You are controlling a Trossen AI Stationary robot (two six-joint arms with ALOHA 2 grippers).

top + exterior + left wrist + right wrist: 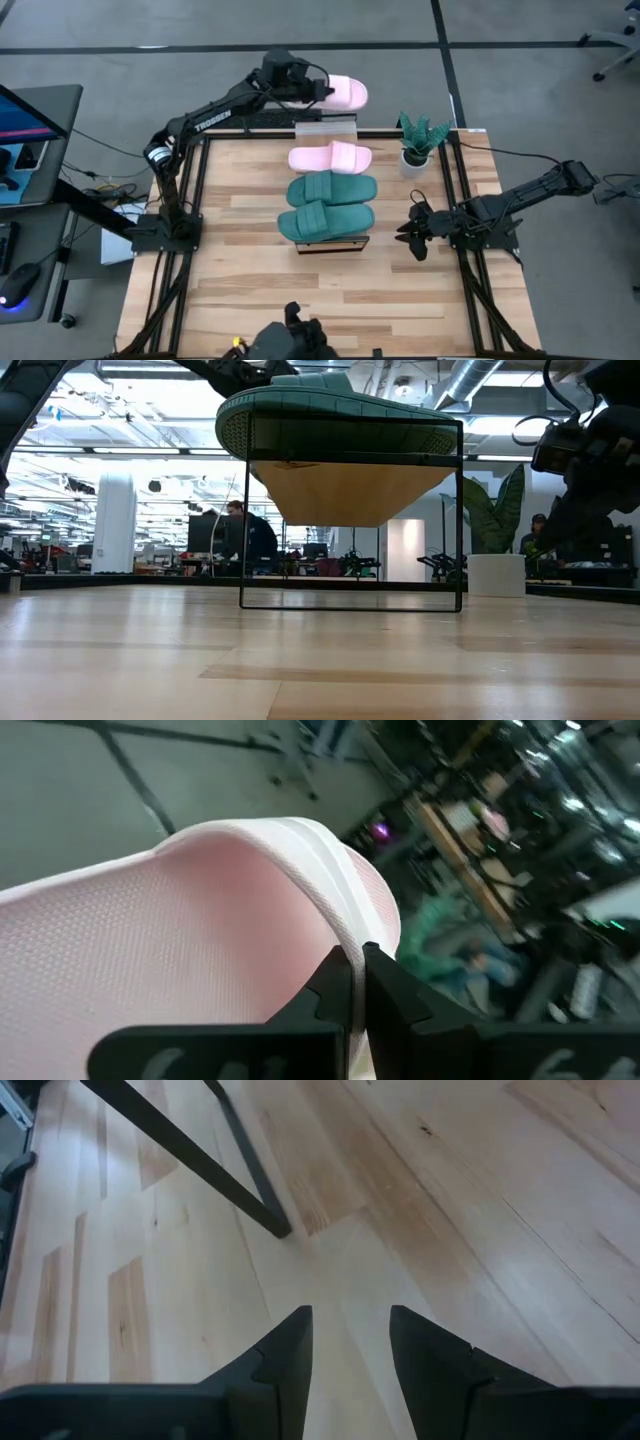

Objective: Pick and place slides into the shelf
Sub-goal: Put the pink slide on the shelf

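Left claw (322, 92) is pinched shut on the last pink slide (343, 93) past the desk's far edge; thin rim grip, could slip before reaching the shelf (325, 129). Right claw (412, 232) idles open.

Grey floor (520, 60) (taped lines), bright open office.

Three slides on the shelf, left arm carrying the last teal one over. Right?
Not quite: the slide in the left gripper is pink, not teal, as the high view shows. The shelf does hold three: one pink and two teal.
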